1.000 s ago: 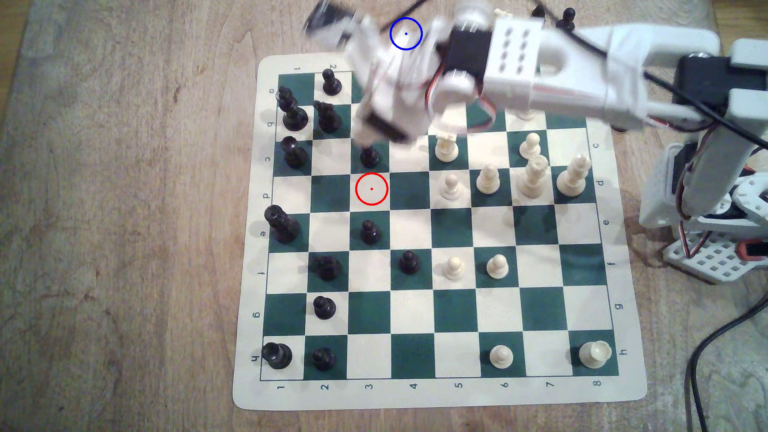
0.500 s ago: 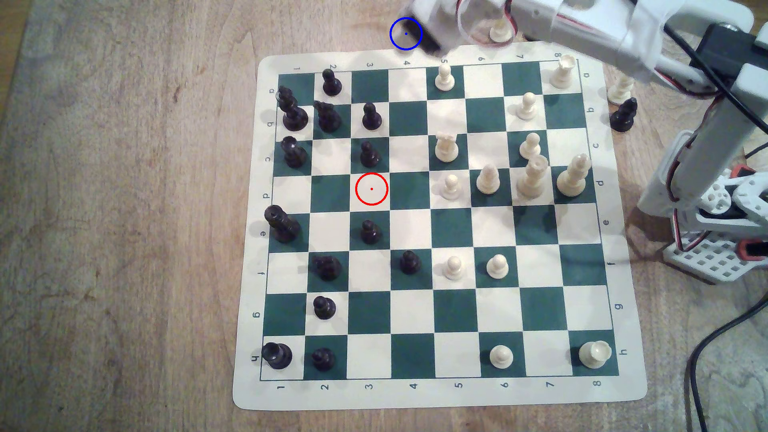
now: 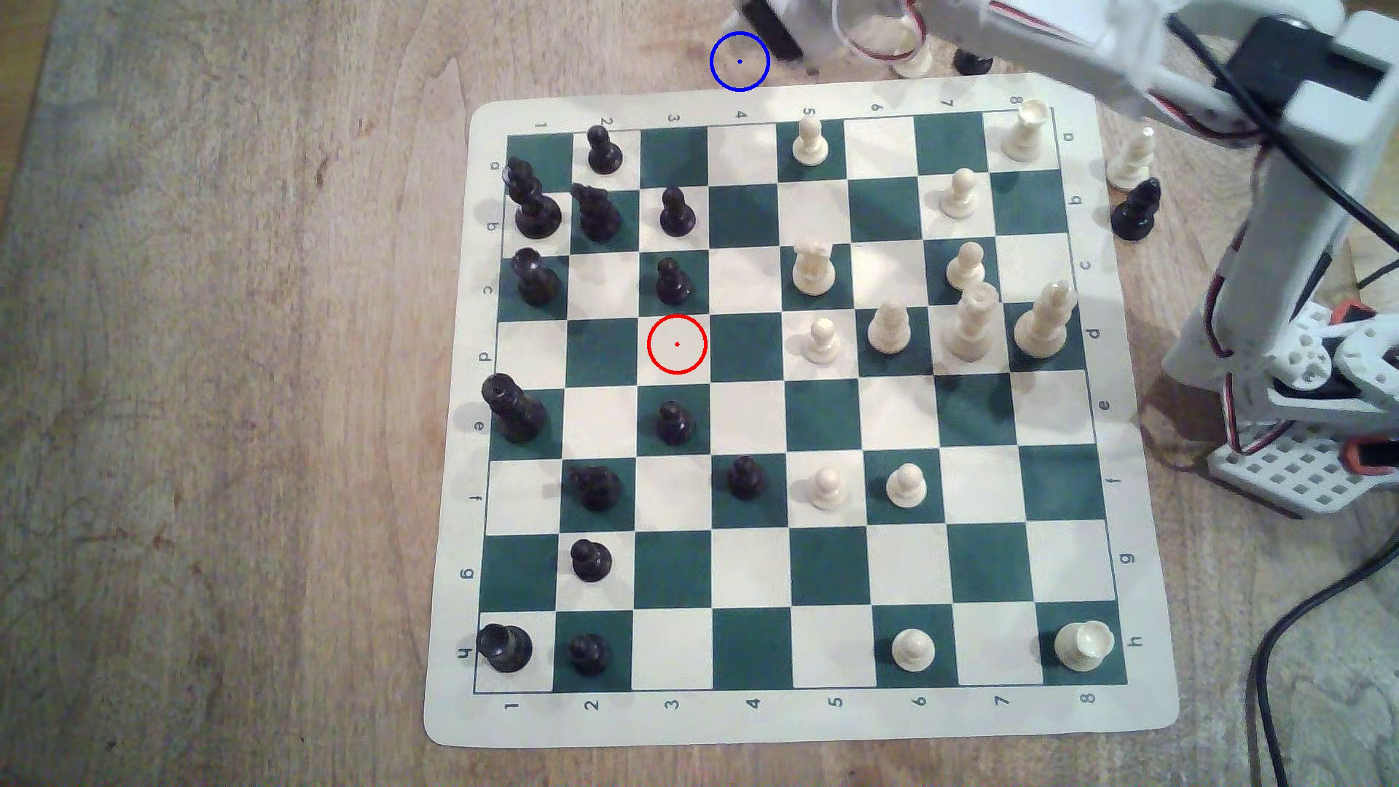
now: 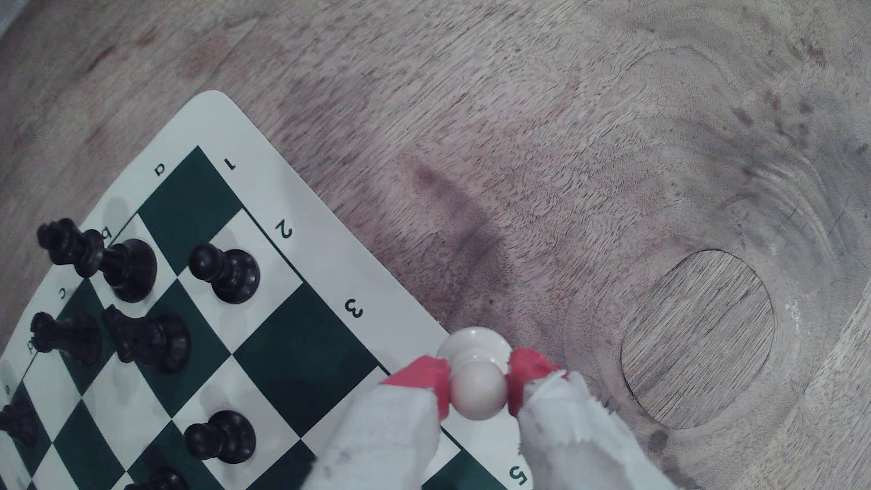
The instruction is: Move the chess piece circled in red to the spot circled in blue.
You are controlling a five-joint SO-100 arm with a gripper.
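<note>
Now the end effector pinched the white pawn by its round head, upright, above the board's edge. The blue spot lay on bare surface just beside it, toward the exterior view's left.

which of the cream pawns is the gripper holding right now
The small cream-white plastic pawn with the ball head, clamped between the red-tipped fingers over the board's edge; the other cream pawns stand free on squares.

A hobbyist's tabletop rig, likely a home or small lab; a worn wooden table with stains and grain; a roll-up chess mat laid flat; a 3D-printed white arm with loose red wiring; black cables trailing off.
</note>
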